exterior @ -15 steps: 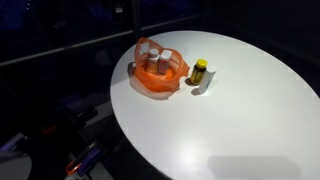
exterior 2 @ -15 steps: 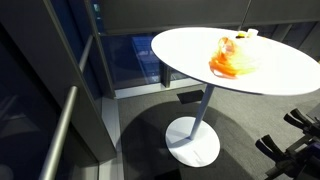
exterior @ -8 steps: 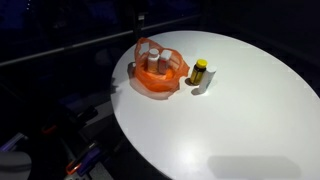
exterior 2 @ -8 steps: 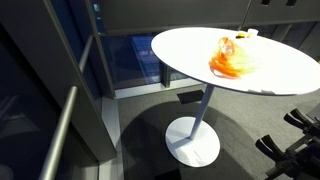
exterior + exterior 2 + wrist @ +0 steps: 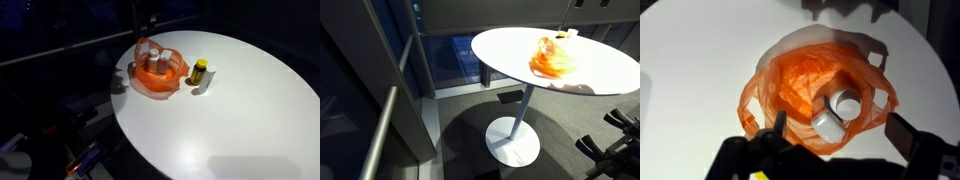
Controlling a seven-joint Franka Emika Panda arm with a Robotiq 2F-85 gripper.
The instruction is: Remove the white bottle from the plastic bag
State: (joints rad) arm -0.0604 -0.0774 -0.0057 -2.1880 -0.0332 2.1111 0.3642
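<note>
Bag mouth open to the top, tight around the sides.
I see the plastic bag (image 5: 800, 85) gaping upward, so straight down is free. Its crumpled orange walls and handle loops crowd the two white bottles (image 5: 845, 103), which touch each other. My pincer (image 5: 835, 125) is spread wide, straddling them. A yellow-topped bottle (image 5: 200, 71) stands just beside the bag; the tabletop (image 5: 240, 120) beyond it is open room.

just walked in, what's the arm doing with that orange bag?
The gripper hangs above the orange plastic bag on the round white table, jaws open and holding nothing. Two white bottles sit inside the bag, neither lifted out yet. A yellow-capped bottle stands on the table beside the bag.
</note>
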